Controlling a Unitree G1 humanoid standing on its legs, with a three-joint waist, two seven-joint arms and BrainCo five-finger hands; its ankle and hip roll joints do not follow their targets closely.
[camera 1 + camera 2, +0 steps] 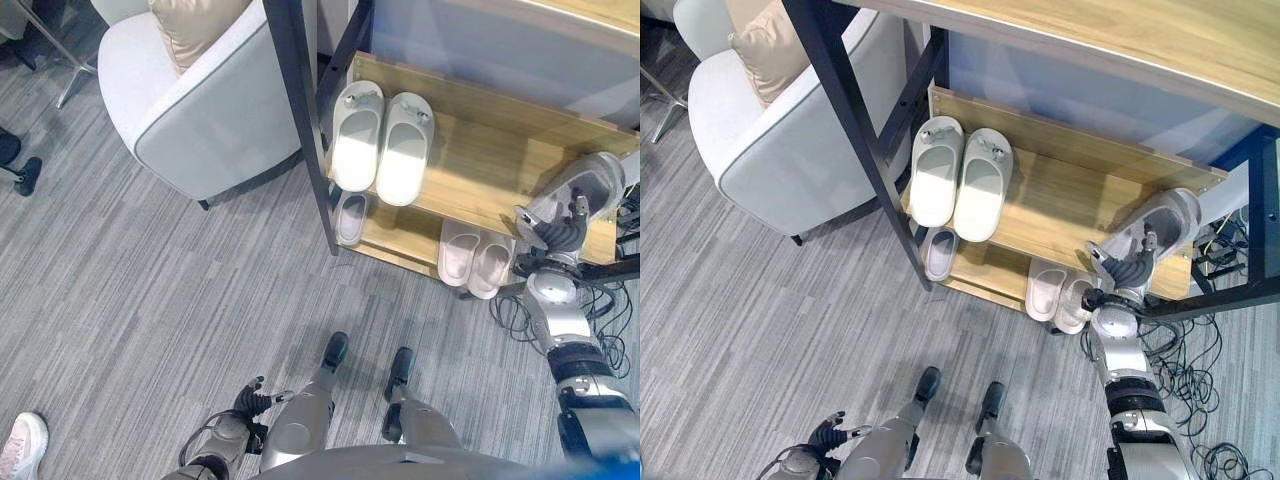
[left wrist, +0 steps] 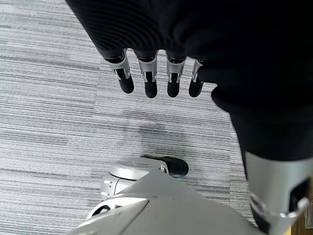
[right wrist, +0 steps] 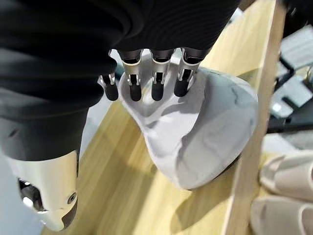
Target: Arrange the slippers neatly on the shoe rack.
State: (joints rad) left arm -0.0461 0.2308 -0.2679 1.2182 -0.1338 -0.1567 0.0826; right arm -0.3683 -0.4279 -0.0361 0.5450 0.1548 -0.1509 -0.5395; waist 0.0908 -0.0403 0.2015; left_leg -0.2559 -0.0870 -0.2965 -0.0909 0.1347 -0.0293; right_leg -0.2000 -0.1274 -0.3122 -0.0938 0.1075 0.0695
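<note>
Wooden shoe rack (image 1: 1070, 205): right hand (image 1: 1132, 268) is open over a grey slipper (image 1: 1160, 225) on its shelf; left hand (image 2: 161, 73) hangs open.

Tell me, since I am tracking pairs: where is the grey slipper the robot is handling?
The grey rubber slipper sits tilted at the right end of the wooden shoe rack's upper shelf, under the right robot hand.

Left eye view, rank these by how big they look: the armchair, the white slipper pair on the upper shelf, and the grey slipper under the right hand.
1. armchair, clearly largest.
2. white slipper pair.
3. grey slipper, under the right hand, smallest; partly covered by the fingers.
</note>
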